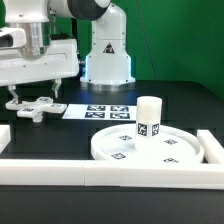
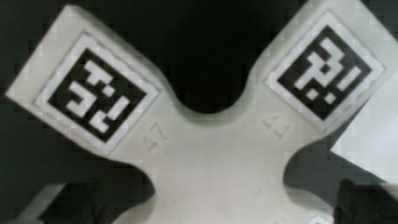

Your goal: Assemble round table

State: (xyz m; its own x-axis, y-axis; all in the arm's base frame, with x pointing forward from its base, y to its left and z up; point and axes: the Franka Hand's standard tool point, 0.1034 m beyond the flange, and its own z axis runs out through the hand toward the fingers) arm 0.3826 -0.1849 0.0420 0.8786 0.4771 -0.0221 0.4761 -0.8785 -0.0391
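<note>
White-bodied, the gripper (image 1: 30, 98) hangs low over the cross-shaped foot (image 1: 38, 108), whose tagged limbs splay under it; it is open. Bare black table (image 1: 60, 135) lies open beside them. Well apart, the rimmed round disc (image 1: 185, 150) holds the short post (image 1: 148, 118) upright, with white rails (image 1: 110, 172) just beside its edge.

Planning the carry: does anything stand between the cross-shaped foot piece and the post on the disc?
Nothing upright. Only the marker board lies flat between the foot piece and the post standing on the disc. A lifted carry should clear it.
</note>
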